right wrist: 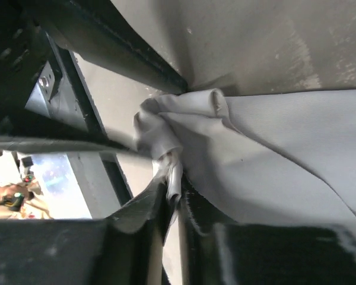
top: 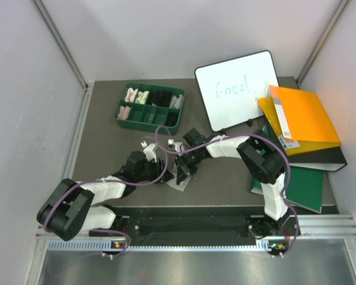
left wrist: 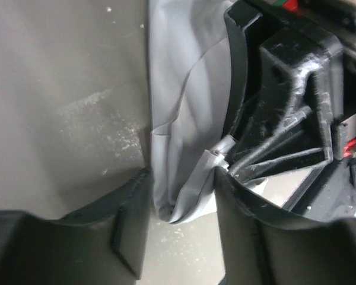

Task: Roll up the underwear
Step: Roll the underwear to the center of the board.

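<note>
The light grey underwear (left wrist: pixel 184 113) lies bunched on the table between my two arms; a small patch of it shows in the top view (top: pixel 180 185). My left gripper (left wrist: pixel 183 199) has a folded end of the grey fabric between its fingertips, touching one at most; in the top view the left gripper (top: pixel 164 170) is close beside the right one. My right gripper (right wrist: pixel 175 199) is shut on a thin edge of the grey underwear (right wrist: pixel 285 148) and sits right next to the left in the top view (top: pixel 182 168). The black underwear is in the green tray.
A green compartment tray (top: pixel 120 107) with small cloth rolls (top: pixel 133 95) stands at the back left. A whiteboard (top: pixel 237 89), an orange folder (top: pixel 305 119), a black binder (top: pixel 329 161) and a green folder (top: pixel 302 189) lie at the right.
</note>
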Controlling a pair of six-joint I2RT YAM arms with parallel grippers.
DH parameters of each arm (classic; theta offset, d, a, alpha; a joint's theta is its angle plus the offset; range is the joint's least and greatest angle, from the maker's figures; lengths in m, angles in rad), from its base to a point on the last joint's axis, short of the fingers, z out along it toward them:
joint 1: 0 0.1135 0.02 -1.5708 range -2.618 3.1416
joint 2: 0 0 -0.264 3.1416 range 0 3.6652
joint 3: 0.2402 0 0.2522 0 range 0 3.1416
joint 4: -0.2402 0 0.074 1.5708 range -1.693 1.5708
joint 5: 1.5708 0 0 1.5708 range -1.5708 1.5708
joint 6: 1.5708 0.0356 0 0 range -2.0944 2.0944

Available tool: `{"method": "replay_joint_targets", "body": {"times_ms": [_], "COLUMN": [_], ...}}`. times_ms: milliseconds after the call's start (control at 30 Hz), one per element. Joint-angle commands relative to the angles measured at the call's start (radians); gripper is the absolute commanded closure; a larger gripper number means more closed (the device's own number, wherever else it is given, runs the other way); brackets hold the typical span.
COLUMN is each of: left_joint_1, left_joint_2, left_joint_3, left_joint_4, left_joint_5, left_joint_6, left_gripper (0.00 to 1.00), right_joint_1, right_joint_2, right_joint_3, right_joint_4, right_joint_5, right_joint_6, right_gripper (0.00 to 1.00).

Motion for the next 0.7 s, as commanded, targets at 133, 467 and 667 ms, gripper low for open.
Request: {"method": "replay_joint_targets", "body": {"times_ms": [133,467,667], "left_joint_1": [-0.007,-0.009,-0.011], "left_joint_2": [0.032,0.058,0.049], "left_joint_3": [-0.021,-0.021,-0.023], "left_joint_4": [-0.01,0.012,0.02], "left_joint_5": [-0.14,-0.143,-0.137], "left_joint_6": [-0.051,-0.091,-0.107], "left_gripper": [0.68,0.72,0.72], "right_joint_1": [-0.057,-0.079,-0.078], "right_joint_2": [-0.058,-0.335,-0.383], "right_joint_3": [0.028,-0.146,-0.299], "right_joint_4": [-0.025,0.038,0.206], "right_joint_5": [0.101,0.277,0.288], "right_joint_6": [0.01,0.153,0.39], "right_gripper": [0.59,0.38,0.37]}}
